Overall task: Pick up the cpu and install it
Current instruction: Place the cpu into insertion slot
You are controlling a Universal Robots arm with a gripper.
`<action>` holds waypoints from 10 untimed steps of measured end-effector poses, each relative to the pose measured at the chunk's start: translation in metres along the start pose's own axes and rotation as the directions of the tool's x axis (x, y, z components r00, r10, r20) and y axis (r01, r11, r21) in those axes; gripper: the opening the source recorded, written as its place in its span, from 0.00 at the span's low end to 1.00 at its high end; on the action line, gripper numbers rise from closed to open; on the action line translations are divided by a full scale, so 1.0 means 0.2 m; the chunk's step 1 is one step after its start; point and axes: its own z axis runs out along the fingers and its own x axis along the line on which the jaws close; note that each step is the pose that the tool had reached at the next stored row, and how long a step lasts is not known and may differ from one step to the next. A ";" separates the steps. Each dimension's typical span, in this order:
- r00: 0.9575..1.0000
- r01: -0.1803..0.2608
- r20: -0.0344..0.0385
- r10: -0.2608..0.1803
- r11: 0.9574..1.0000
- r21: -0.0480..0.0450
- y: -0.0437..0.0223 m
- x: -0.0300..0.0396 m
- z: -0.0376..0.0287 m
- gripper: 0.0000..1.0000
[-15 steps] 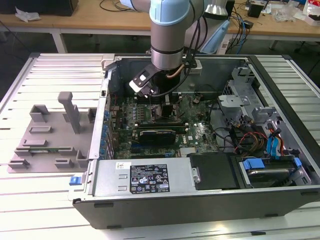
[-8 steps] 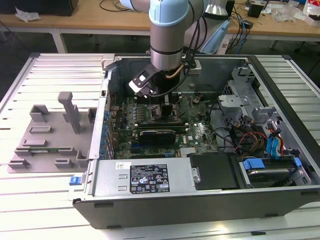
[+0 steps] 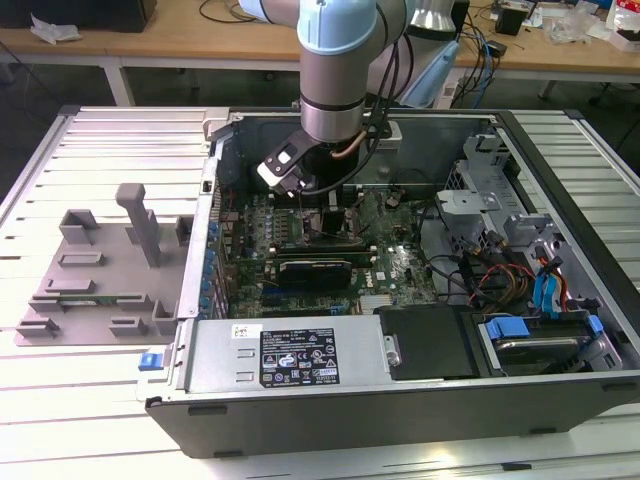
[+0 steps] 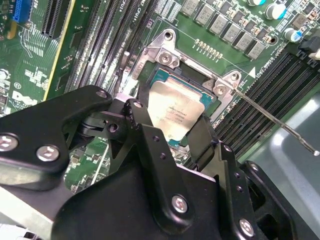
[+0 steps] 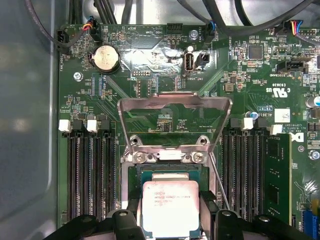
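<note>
The cpu [image 5: 170,206] is a flat square chip with a silver top plate. It sits between my gripper's [image 5: 171,222] two black fingers [image 5: 134,217], directly over the square socket [image 5: 170,172] on the green motherboard. In the second wrist view the cpu [image 4: 175,111] lies low in the socket frame, with one finger [image 4: 144,131] pressed to each of two opposite edges. The gripper is shut on the cpu. In the exterior view the gripper [image 3: 330,215] reaches down into the open computer case [image 3: 400,400], at the middle of the board.
The socket's metal load plate [image 5: 175,102] stands swung open beyond the socket, and its thin lever rod [image 4: 275,122] sticks out to one side. Memory slots [image 5: 90,175] flank the socket. A long black card [image 3: 315,270] and cables [image 3: 480,270] lie nearby. A grey fixture [image 3: 100,260] lies outside the case.
</note>
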 end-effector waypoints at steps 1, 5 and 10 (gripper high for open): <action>1.000 0.000 0.000 0.000 1.000 0.000 0.000 0.000 0.000 0.55; 1.000 0.000 0.000 0.000 1.000 0.000 0.001 0.000 0.000 0.55; 1.000 0.000 0.000 0.000 1.000 0.000 0.002 0.000 0.000 0.55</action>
